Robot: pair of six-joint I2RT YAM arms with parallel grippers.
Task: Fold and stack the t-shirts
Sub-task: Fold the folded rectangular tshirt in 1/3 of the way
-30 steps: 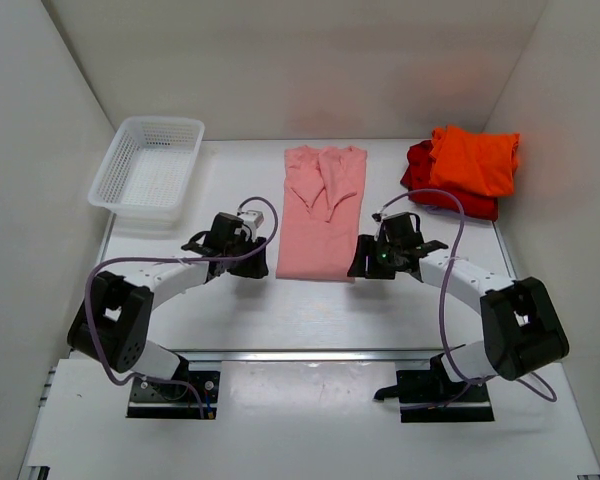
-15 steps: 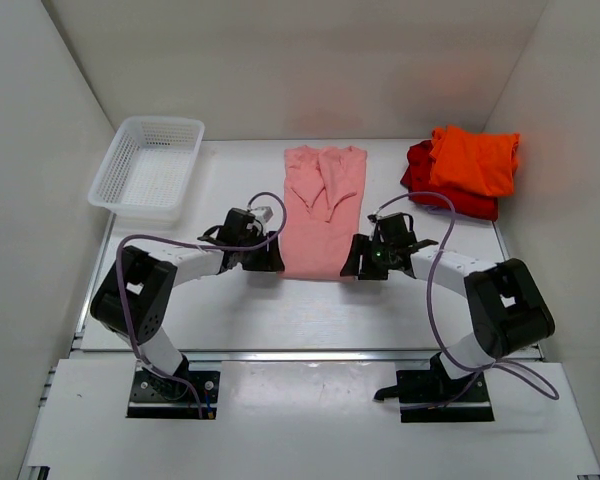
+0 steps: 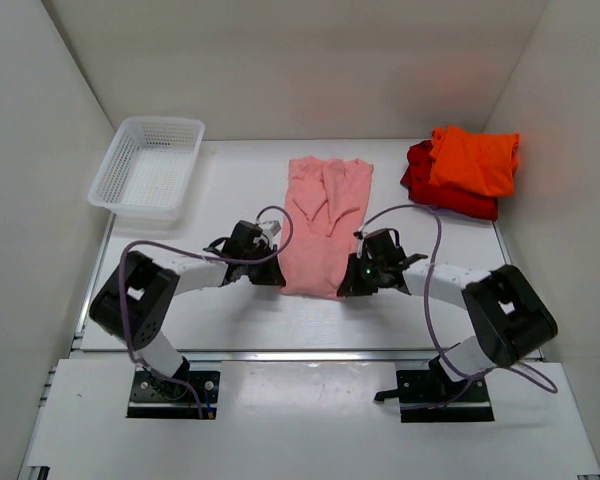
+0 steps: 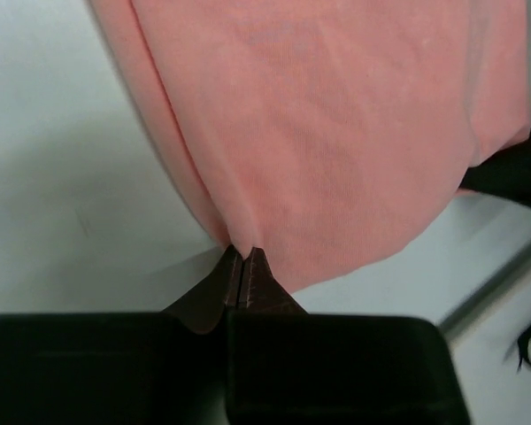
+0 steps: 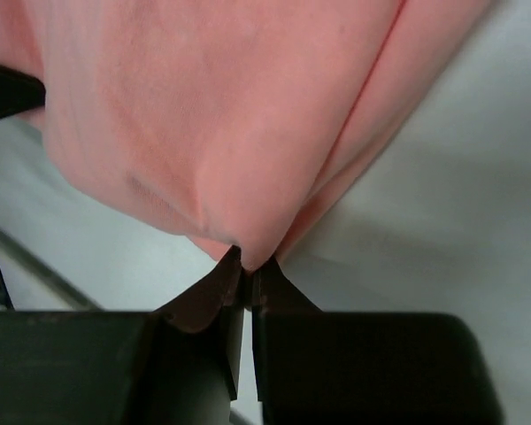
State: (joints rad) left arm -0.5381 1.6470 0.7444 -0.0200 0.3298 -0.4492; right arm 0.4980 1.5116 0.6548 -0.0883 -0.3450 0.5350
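A salmon-pink t-shirt [image 3: 323, 222] lies lengthwise in the middle of the table, sleeves folded in over its far half. My left gripper [image 3: 276, 275] is shut on its near left hem corner, the cloth [image 4: 336, 150] pinched between the fingertips [image 4: 257, 266]. At the near right corner my right gripper [image 3: 348, 283] is shut on the hem, pink cloth [image 5: 230, 133] puckering into the fingertips [image 5: 265, 274]. A bright orange t-shirt [image 3: 474, 159] lies folded on top of a red t-shirt [image 3: 420, 180] at the far right.
A white mesh basket [image 3: 148, 165] stands at the far left of the table. White walls close in the left, back and right sides. A metal rail [image 3: 310, 355] runs along the near table edge in front of the arm bases.
Both grippers moved inward to the pink t-shirt's near corners and shut on the hem. The near edge of the shirt has drawn in and shifted slightly.
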